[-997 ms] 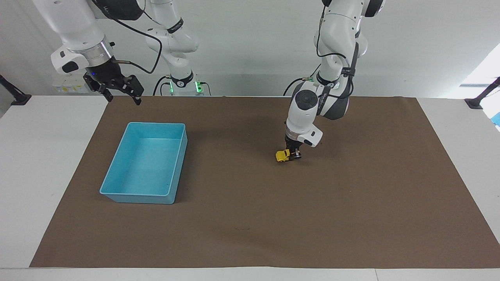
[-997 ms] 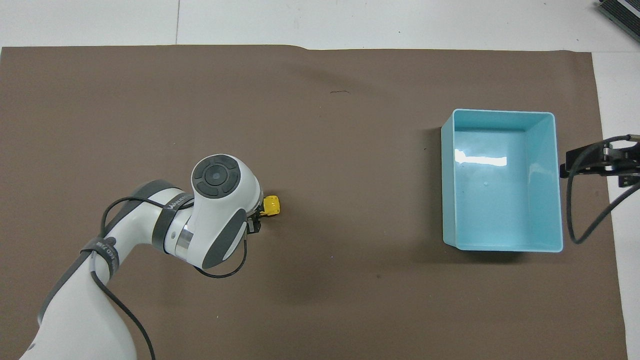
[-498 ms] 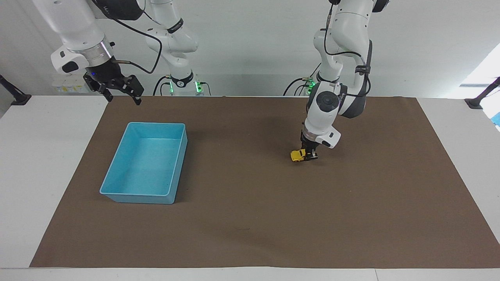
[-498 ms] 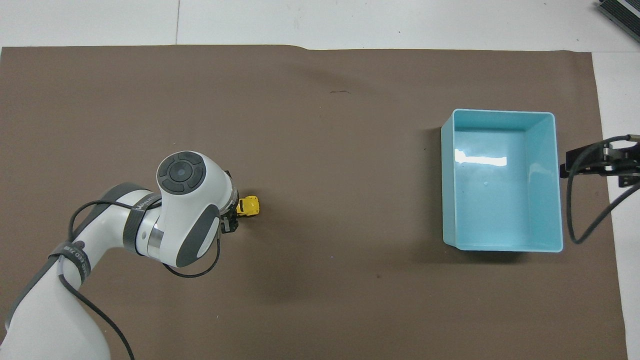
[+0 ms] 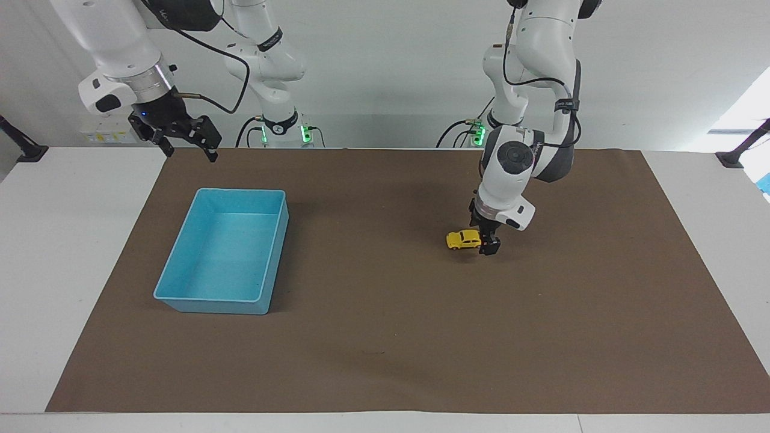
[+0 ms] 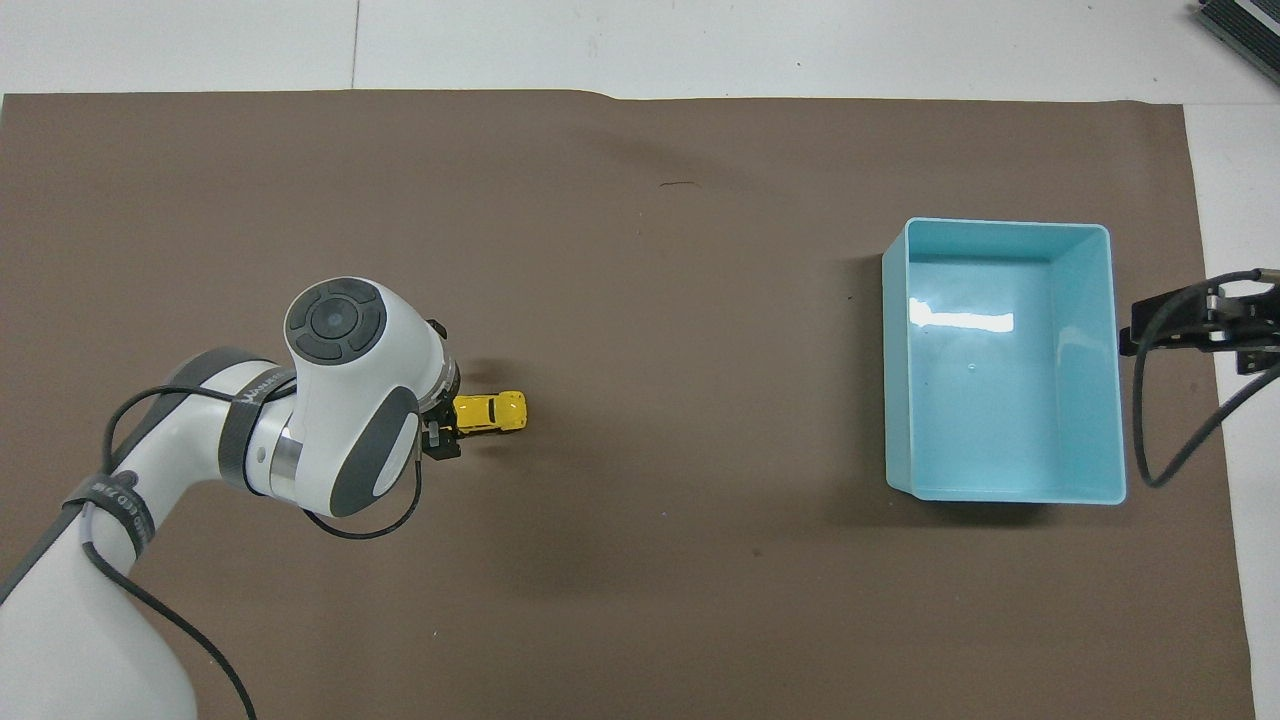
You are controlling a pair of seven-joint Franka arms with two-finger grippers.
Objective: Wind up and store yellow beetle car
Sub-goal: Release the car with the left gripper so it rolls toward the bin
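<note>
Brown mat (image 5: 385, 337) mid-frame: yellow beetle car (image 5: 464, 239) just released by now-wide left gripper (image 5: 488, 243) after pull-back, right gripper (image 5: 183, 141) waiting wide upper left, blue bin (image 5: 180, 288) still empty.

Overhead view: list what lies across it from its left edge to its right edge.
Left gripper → yellow beetle car → blue bin → right gripper; all but the right gripper over the brown mat.

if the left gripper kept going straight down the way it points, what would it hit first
Most likely the brown mat. The left gripper points down beside the yellow car's rear, on its left-arm side, so the car looks just off that line, though depth is unclear.
</note>
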